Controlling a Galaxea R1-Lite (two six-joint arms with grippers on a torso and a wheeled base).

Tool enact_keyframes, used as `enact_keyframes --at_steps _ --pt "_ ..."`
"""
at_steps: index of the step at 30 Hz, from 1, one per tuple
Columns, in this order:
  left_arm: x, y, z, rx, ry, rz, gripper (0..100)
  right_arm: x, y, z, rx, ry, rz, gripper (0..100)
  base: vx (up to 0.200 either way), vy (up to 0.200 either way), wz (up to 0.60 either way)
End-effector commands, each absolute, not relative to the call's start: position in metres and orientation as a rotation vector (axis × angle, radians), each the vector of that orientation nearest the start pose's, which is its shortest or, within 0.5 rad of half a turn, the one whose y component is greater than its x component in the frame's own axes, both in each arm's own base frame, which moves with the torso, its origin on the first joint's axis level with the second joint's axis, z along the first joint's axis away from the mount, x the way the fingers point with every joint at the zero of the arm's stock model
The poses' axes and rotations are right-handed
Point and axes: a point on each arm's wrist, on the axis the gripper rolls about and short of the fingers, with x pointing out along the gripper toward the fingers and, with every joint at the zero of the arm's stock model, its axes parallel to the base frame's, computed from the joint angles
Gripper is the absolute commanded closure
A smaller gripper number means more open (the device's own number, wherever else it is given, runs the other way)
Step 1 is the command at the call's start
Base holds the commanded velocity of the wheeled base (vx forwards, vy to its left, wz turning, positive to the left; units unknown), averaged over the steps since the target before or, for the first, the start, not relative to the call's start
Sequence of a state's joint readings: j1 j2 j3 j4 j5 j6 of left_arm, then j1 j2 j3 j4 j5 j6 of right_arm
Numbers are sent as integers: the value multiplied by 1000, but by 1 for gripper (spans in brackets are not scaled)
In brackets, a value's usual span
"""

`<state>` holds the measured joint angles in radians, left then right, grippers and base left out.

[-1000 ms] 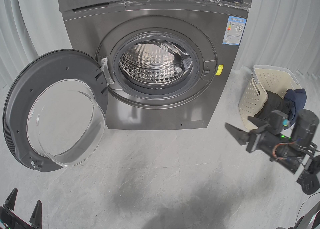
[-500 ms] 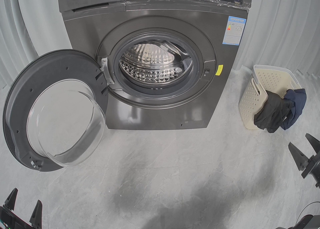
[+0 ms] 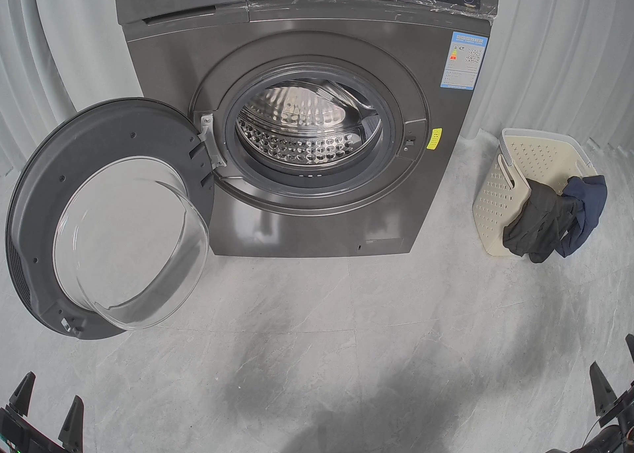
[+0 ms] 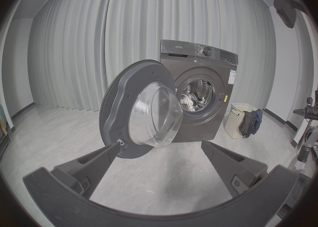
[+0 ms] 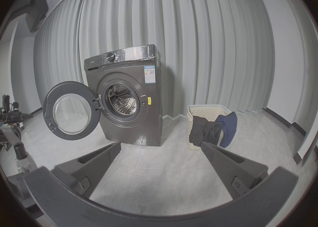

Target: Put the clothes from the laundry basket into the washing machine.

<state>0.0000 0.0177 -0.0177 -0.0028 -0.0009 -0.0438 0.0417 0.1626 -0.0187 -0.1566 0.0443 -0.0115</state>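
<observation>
Dark clothes [image 3: 547, 222] drape over cream laundry basket [image 3: 494, 197] beside open-doored washing machine [image 3: 310, 223].

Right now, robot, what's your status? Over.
Both empty: left gripper open, right gripper open. Dark clothes hanging over the basket rim, beside the washer. Its door open, nothing blocking the drum.

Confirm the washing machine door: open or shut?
Open. The door is swung out to the left of the washing machine, and the steel drum shows through the uncovered opening.

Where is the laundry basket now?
Head view: the laundry basket stands on the floor right of the washing machine, dark clothes draped over its rim.
</observation>
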Motion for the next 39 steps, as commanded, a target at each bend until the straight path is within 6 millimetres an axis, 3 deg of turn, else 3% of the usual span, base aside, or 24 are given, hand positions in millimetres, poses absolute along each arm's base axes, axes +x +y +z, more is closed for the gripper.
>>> enact_keyframes --at_steps 1,11,16,23,32,39 --pt "-23 0 76 -44 0 -2 0 -23 1 84 -14 -80 50 0 0 0 0" --pt "-23 0 76 -44 0 -2 0 -23 -2 82 -4 -67 -95 0 0 0 0" --pt "-23 0 76 -44 0 -2 0 -23 0 75 21 22 3 0 200 0 0" --pt "-23 0 76 -44 0 -2 0 -23 -1 75 12 14 -22 0 200 0 0" --pt "-23 0 76 -44 -2 0 0 -23 -1 76 12 12 -22 0 0 0 0" --pt "-23 0 76 -44 0 0 0 -23 -1 76 12 12 -23 0 0 -200 0"
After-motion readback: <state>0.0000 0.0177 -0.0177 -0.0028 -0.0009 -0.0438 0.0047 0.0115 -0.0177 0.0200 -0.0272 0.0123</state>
